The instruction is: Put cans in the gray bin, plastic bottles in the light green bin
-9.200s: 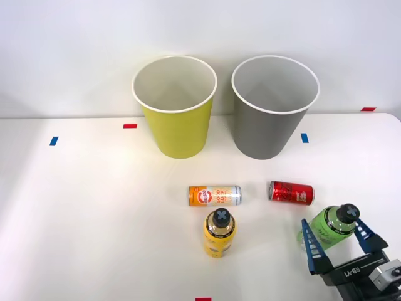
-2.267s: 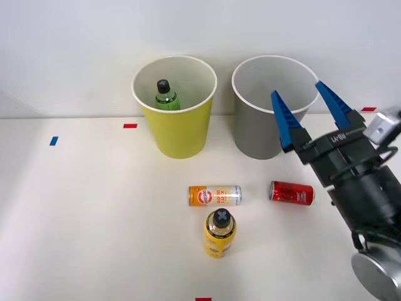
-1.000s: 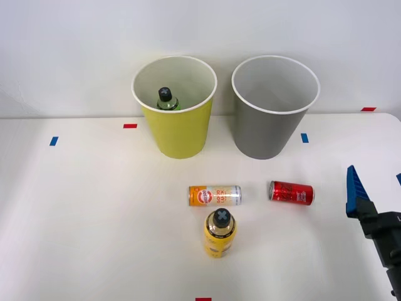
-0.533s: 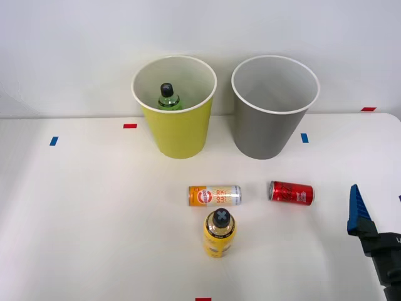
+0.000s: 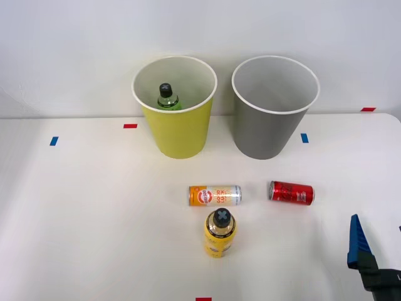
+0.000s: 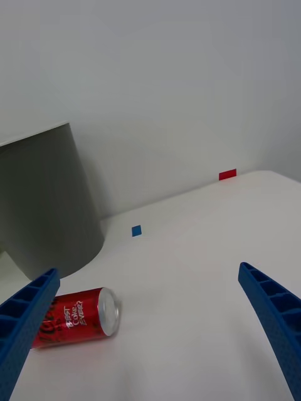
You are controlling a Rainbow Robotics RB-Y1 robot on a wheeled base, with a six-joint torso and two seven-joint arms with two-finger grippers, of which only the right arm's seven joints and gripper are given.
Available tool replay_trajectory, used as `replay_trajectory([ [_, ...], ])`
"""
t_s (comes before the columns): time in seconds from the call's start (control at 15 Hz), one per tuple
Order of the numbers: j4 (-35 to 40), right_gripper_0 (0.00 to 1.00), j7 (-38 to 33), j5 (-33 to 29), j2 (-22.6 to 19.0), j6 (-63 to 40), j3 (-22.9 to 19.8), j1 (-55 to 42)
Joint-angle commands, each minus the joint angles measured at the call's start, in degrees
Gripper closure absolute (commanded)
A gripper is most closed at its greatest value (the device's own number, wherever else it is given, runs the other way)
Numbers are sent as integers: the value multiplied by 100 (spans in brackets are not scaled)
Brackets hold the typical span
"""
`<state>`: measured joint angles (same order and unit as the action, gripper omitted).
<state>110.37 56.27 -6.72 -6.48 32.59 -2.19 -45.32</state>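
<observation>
Right gripper (image 6: pixel 150 338): fingers spread wide and empty, low over the table (image 5: pixel 94 219) near the red can, one blue finger (image 5: pixel 357 241) showing at the front view's lower right.
Red can (image 5: pixel 291 192): on its side, in front of the gray bin (image 5: pixel 274 106).
Orange-and-silver can (image 5: pixel 215 195): on its side, left of the red can.
Yellow bottle (image 5: pixel 219 233): upright, just in front of the orange-and-silver can.
Green bottle (image 5: pixel 166 98): inside the light green bin (image 5: pixel 175 106), left of the gray bin.

End effector (image 6: pixel 150 338): blue ribbed fingers (image 6: pixel 273 313) (tapered), dark base.
</observation>
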Motion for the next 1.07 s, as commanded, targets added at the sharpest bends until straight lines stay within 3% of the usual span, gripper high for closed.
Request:
replay_trajectory([
  [0.07, -297, 2, 1421, 567, -152, 476, 404, -250],
  [0.13, -297, 2, 1940, 786, -196, 608, 606, -399],
  [0.4, -297, 2, 2924, 988, -284, 951, 1098, -918],
  [0.67, -297, 2, 3126, 1076, -504, 1153, 1564, -1129],
  [1.07, -525, 2, 3276, 1164, -803, 1381, 1687, -1164],
])
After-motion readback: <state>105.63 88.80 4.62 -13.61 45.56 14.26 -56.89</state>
